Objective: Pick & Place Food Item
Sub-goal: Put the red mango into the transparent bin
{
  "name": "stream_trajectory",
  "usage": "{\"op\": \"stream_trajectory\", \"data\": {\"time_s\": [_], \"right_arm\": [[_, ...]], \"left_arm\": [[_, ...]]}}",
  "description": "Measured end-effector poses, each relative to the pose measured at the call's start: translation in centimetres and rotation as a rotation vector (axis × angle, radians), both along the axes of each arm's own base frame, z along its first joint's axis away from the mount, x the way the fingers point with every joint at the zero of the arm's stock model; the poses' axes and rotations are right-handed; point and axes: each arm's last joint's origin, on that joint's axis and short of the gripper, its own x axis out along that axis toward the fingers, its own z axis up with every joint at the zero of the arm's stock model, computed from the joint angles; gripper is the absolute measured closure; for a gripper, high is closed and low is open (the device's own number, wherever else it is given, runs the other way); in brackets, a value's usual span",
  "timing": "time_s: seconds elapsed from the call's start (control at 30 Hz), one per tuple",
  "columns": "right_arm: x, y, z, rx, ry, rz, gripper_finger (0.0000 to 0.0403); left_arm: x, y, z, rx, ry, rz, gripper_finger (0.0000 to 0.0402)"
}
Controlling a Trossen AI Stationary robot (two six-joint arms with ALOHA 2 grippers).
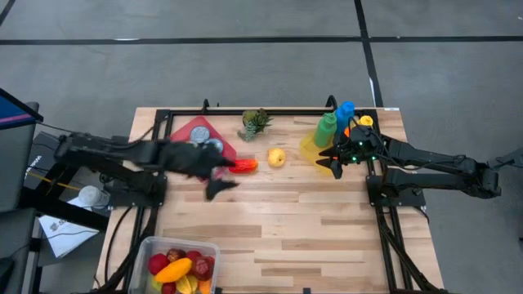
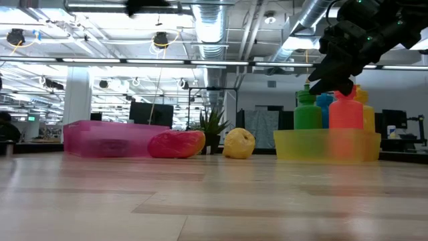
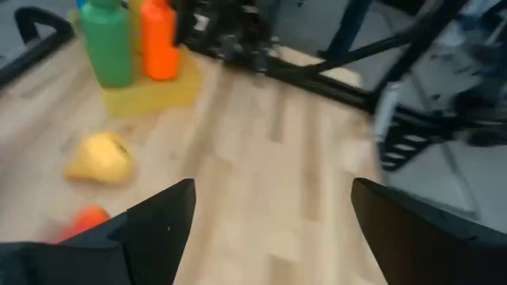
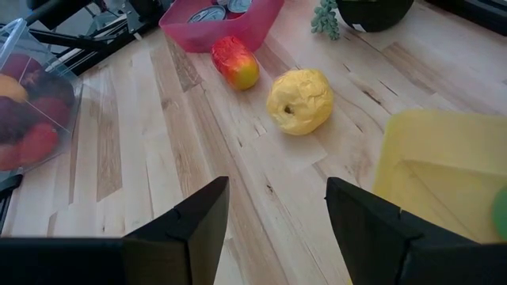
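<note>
Fruit is lying out on the surface (image 1: 327, 237): the red-orange food item (image 1: 243, 166) is touching the pink tray (image 1: 189, 127), and the yellow fruit (image 1: 277, 157) is sitting just beside it, toward the yellow bottle tray (image 1: 309, 149). Hovering by the red-orange item, the left gripper (image 1: 219, 186) is spread wide and empty — a good pick means centring both fingers over the item before descending. The right gripper (image 1: 331, 163) is waiting, released and empty, beside the bottle tray.
</note>
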Motion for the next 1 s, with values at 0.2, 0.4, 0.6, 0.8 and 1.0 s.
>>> {"op": "stream_trajectory", "data": {"time_s": [0.2, 0.4, 0.6, 0.8, 1.0], "right_arm": [[0.0, 0.0, 0.0, 0.0, 0.0, 0.0, 0.0193], [0.0, 0.0, 0.0, 0.0, -0.001, 0.0, 0.0175], [0.0, 0.0, 0.0, 0.0, -0.001, 0.001, 0.0168], [0.0, 0.0, 0.0, -0.007, 0.0, 0.005, 0.0168], [0.0, 0.0, 0.0, -0.007, 0.0, 0.005, 0.0168]], "left_arm": [[6.7, 5.4, -3.1, 0.146, 0.064, -0.042, 0.0065], [11.3, 8.8, -7.6, 0.293, 0.235, -0.071, 0.0057], [12.9, 10.0, -13.0, 0.252, 0.445, -0.076, 0.0056], [13.7, 10.2, -16.0, 0.3, 0.558, -0.028, 0.0055], [13.6, 10.4, -17.5, 0.346, 0.654, 0.021, 0.0055]]}}
